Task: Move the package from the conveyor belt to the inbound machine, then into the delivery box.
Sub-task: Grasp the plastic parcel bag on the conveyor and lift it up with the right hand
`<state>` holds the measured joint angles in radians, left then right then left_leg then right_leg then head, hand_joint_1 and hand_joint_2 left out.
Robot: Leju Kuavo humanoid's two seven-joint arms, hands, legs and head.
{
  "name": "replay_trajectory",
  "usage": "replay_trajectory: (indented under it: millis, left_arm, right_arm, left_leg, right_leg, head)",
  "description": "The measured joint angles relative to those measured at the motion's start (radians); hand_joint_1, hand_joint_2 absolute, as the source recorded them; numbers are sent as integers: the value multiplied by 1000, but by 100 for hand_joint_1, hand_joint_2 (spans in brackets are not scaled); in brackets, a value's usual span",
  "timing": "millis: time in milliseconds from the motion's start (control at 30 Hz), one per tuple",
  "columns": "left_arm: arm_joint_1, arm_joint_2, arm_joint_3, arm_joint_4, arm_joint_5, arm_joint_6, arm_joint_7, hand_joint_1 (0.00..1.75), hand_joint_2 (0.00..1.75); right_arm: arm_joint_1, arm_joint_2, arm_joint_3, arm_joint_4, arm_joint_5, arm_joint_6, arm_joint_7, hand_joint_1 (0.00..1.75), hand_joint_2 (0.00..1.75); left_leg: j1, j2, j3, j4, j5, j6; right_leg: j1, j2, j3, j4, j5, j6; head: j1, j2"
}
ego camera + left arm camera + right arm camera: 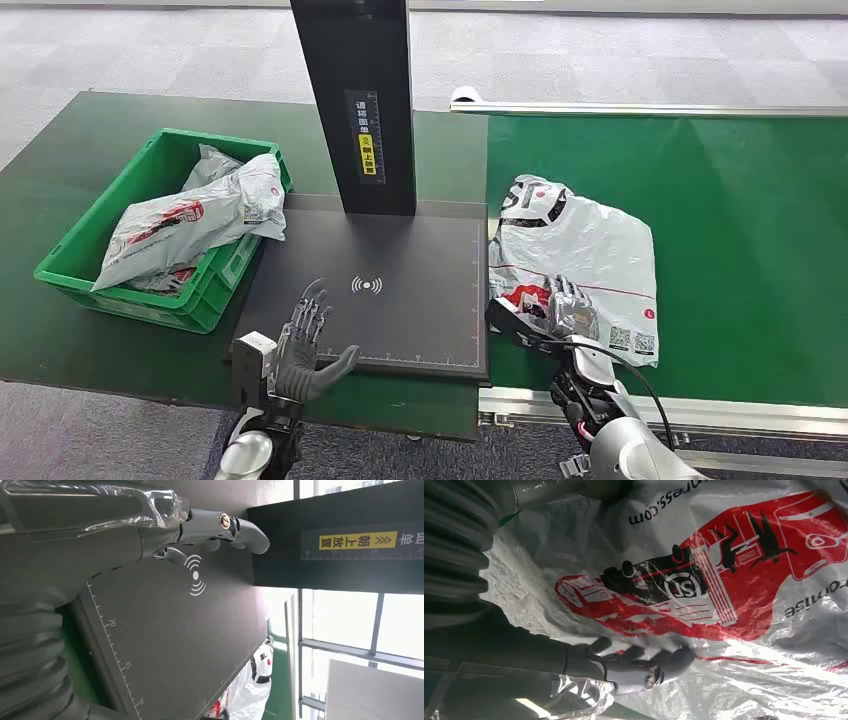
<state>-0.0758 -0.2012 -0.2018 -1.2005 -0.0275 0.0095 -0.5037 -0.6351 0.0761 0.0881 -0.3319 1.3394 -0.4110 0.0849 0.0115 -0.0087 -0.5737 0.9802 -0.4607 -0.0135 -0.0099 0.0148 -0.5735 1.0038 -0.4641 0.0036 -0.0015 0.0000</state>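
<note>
While the right hand [562, 305] presses down on the near edge of a white-and-red plastic package [580, 262], its fingers [664, 662] curl into the crinkled film, though whether they have actually pinched it cannot be told. That package lies on the green conveyor belt [740, 220], just beside the right edge of the inbound machine [400, 290]. Over the machine's near left corner, the left hand [305, 340] hovers with fingers spread, holding nothing. At the bench's far left, a green delivery box [90, 255] holds more bagged parcels [190, 220].
</note>
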Motion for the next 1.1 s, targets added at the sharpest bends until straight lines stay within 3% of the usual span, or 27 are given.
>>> replay_trajectory:
  millis: [1100]
  left_arm:
    - [-12,1,-1,0,0,0,2,0,175]
  right_arm:
    - [3,-2,-41,26,-27,-27,-32,175,175]
  left_leg:
    - [0,-1,2,0,0,0]
  right_leg:
    - [0,0,3,0,0,0]
  head:
    - [0,0]
